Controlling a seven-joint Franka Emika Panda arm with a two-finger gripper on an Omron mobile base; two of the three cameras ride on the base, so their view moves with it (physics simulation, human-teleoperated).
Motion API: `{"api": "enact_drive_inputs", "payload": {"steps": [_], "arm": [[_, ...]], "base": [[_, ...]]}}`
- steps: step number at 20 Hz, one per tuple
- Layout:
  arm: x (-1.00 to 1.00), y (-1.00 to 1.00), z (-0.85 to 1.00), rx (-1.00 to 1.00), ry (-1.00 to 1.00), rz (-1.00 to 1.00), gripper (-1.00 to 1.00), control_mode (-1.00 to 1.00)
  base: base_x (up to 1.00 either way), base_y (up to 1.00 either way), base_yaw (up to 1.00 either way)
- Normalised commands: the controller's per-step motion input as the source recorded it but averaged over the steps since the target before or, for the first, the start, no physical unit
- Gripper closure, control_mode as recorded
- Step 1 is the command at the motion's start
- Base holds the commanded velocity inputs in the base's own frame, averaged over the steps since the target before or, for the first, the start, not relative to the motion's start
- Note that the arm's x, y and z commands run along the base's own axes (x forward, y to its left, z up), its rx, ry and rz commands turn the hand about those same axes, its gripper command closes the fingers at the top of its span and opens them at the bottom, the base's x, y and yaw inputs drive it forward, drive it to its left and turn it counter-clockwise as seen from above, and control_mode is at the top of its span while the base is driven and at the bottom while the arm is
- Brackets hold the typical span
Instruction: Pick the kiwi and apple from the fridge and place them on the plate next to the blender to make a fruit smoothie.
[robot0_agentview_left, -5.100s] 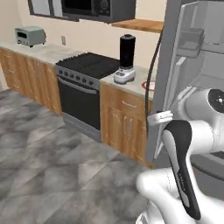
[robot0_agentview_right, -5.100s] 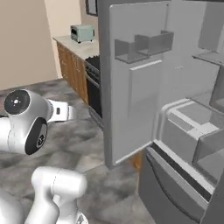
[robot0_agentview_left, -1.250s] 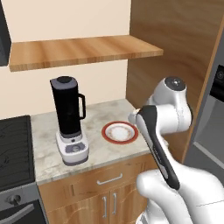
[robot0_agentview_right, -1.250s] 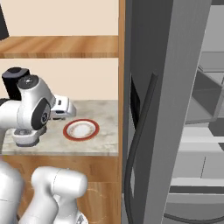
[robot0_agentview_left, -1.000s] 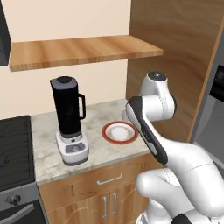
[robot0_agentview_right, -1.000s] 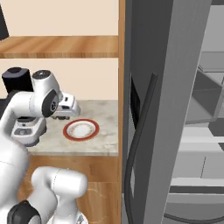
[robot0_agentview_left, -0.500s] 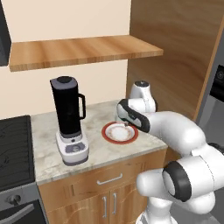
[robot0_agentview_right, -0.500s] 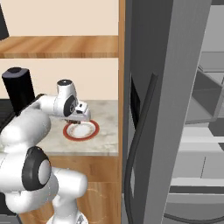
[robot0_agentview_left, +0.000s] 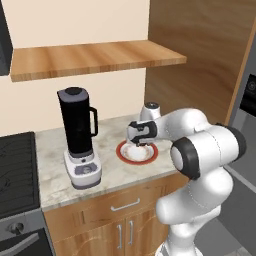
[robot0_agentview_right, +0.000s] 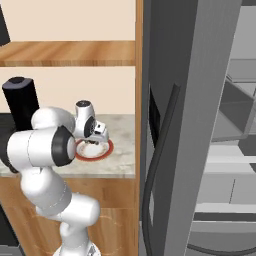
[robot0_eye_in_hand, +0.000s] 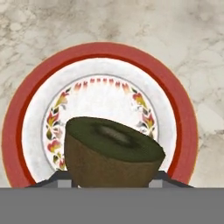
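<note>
Kiwi (robot0_eye_in_hand: 113, 153): in the hand view, a dull brown-olive oval body with a darker green upper face and a pale grey streak along its middle. It sits low in the picture between the two dark finger tips (robot0_eye_in_hand: 57, 178), whose ends just show at its lower left and lower right; the gripper (robot0_eye_in_hand: 111, 181) is closed on the kiwi. Behind it lies the plate (robot0_eye_in_hand: 26, 105), round, with a broad red rim, a white centre and a ring of small red and yellow flower marks. The kiwi covers the lower middle of the plate; whether it touches the plate cannot be told. Marbled beige worktop (robot0_eye_in_hand: 188, 39) surrounds the plate.

Left base view: the arm reaches from the lower right across the worktop (robot0_agentview_left: 50, 185), and the gripper (robot0_agentview_left: 136, 145) hangs over the plate (robot0_agentview_left: 150, 156), pointing down at its centre. The kiwi is too small to make out here. The plate lies toward the right end of the worktop, near its front edge. The blender (robot0_agentview_left: 77, 137), a black jar with a side handle on a white-grey base, stands to the plate's left, apart from it. A wooden shelf (robot0_agentview_left: 95, 57) runs above.

Right base view: the gripper (robot0_agentview_right: 94, 141) is over the plate (robot0_agentview_right: 105, 149), which lies on the worktop (robot0_agentview_right: 120, 167) near its right end, beside the wooden side panel. The blender (robot0_agentview_right: 20, 102) shows behind the arm at left. The fridge (robot0_agentview_right: 200, 125) stands at right, its door open, with the black seal visible.
</note>
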Motion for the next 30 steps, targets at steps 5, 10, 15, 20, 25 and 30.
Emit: {"api": "enact_drive_inputs", "payload": {"steps": [5, 10, 15, 20, 25, 30], "arm": [[0.00, 0.07, -0.10, 0.00, 0.00, -0.04, -1.00, -1.00], [-0.26, 0.00, 0.19, 0.00, -0.02, -0.08, -1.00, -1.00], [-0.92, 0.00, 0.93, 0.00, -0.05, -0.09, -1.00, -1.00], [-1.00, 0.00, 0.74, 0.00, -0.02, -0.10, -1.00, -1.00], [-1.00, 0.00, 0.44, 0.01, -0.03, -0.07, -1.00, -1.00], [-1.00, 0.00, 0.05, 0.04, -0.04, -0.01, -1.00, -1.00]], "base": [[0.00, 0.00, 0.00], [0.00, 0.00, 0.00], [0.00, 0.00, 0.00], [0.00, 0.00, 0.00], [0.00, 0.00, 0.00], [0.00, 0.00, 0.00]]}}
